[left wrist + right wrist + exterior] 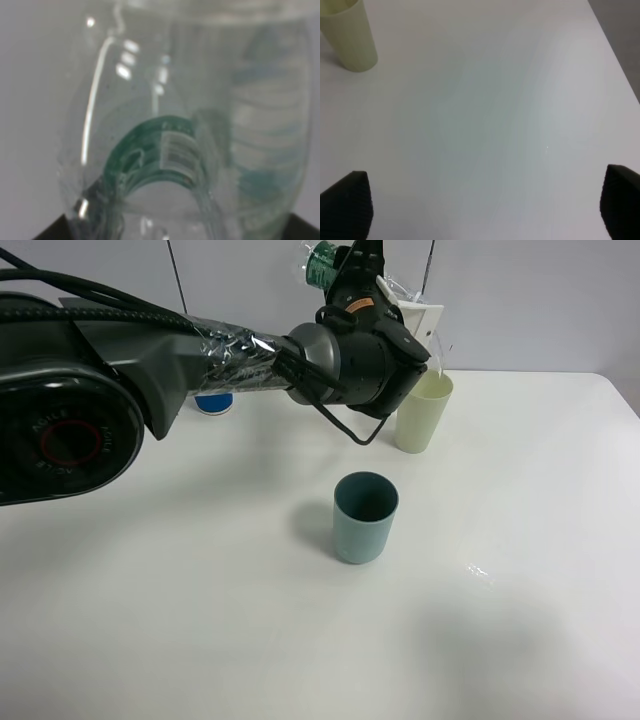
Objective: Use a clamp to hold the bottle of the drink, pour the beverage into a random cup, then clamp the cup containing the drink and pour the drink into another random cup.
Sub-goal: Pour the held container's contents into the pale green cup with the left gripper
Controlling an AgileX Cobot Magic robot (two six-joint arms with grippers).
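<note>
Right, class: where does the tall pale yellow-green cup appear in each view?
Exterior high: the cup stands right of centre, behind the teal cup.
Left wrist: not in it; the bottle fills it.
Right wrist: at the frame's edge, top cut off.
Shared landmark: the white table.

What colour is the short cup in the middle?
The short cup is teal, best seen in the exterior high view.

White table (150,640) against grey panelled wall (540,300)
</note>
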